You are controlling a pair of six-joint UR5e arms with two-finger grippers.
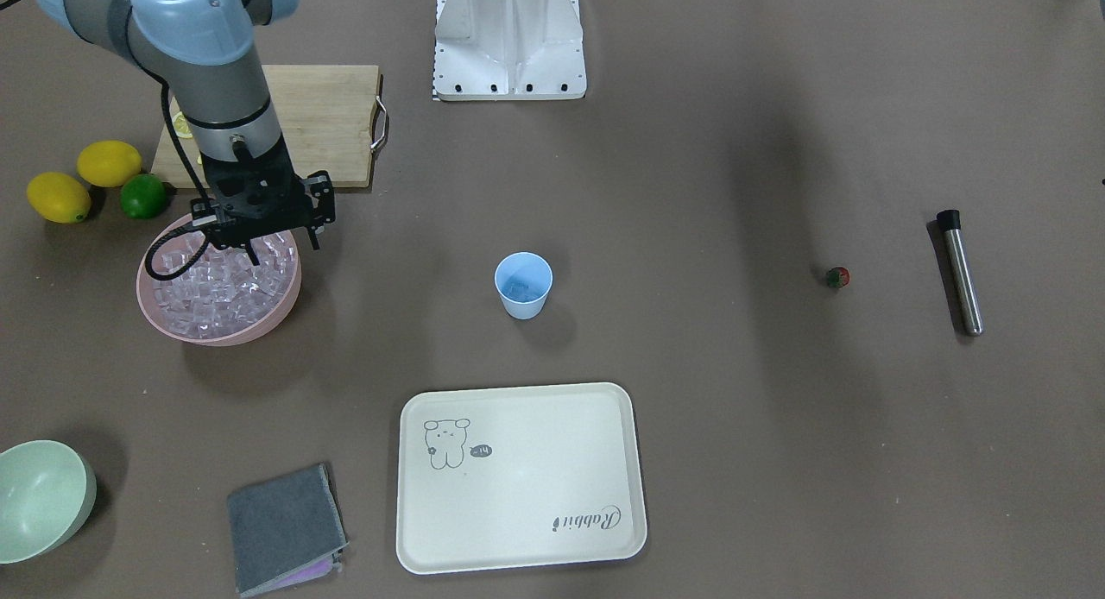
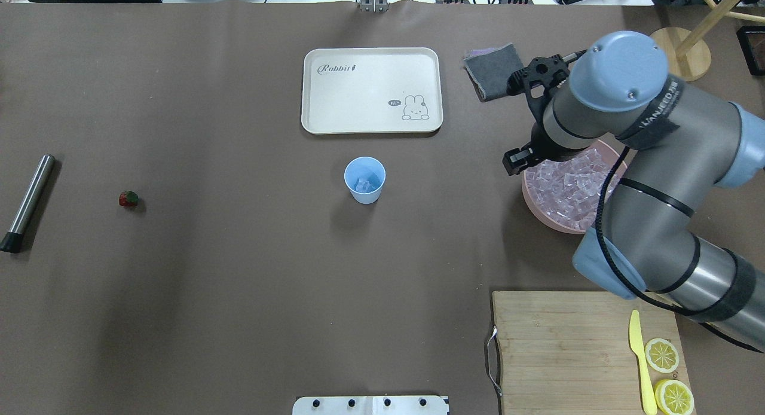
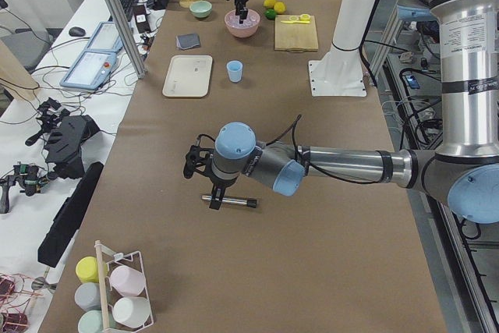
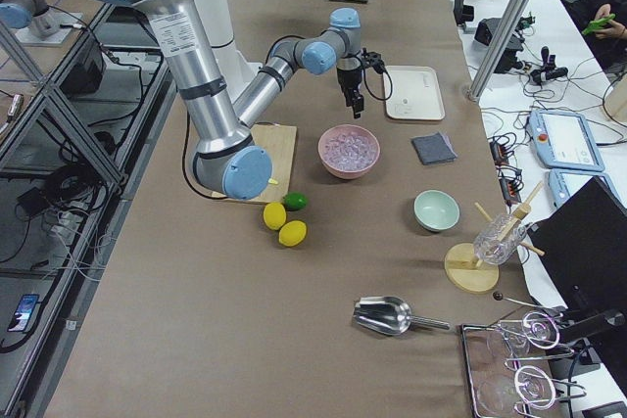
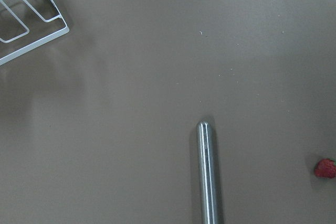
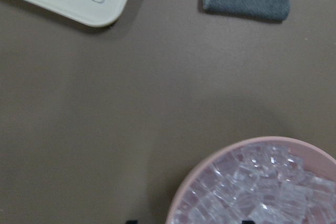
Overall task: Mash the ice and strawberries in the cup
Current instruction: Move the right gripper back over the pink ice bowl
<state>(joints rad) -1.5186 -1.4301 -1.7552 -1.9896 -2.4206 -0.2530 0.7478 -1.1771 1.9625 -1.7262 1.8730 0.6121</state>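
Nearest my front camera sits the cream rectangular plastic tray (image 1: 518, 495) with a rabbit drawing. A folded grey cloth (image 1: 280, 530) lies beside it, and a pale green bowl (image 1: 39, 500) sits at the corner of the view.

Beyond the tray, alone near the middle of the brown table, stands the small light blue plastic cup (image 1: 523, 286). It is upright, and I can make out clear cubes at its bottom.

On the robot's right, the round pink bowl (image 1: 259, 327) holds a heap of clear ice cubes (image 1: 216, 297). The right gripper (image 1: 284, 252) hangs by the bowl's rim, pointing down. In its wrist view the two dark fingertips show far apart at the bottom edge, so I read the claw as wide.

Behind the bowl are a wooden chopping board (image 1: 319, 120), two yellow lemons (image 1: 82, 180) and a green lime (image 1: 143, 196).

The tiny red strawberry (image 1: 837, 277) with a green cap lies on the bare table on the robot's left, well apart from the cup. Near it lies a steel muddler with a black end (image 1: 961, 275).

The left gripper (image 3: 214, 199) hovers above that muddler, seen only from the side camera. Its wrist view shows the muddler's rounded end and the strawberry but no fingers, so I cannot tell how its claw stands.
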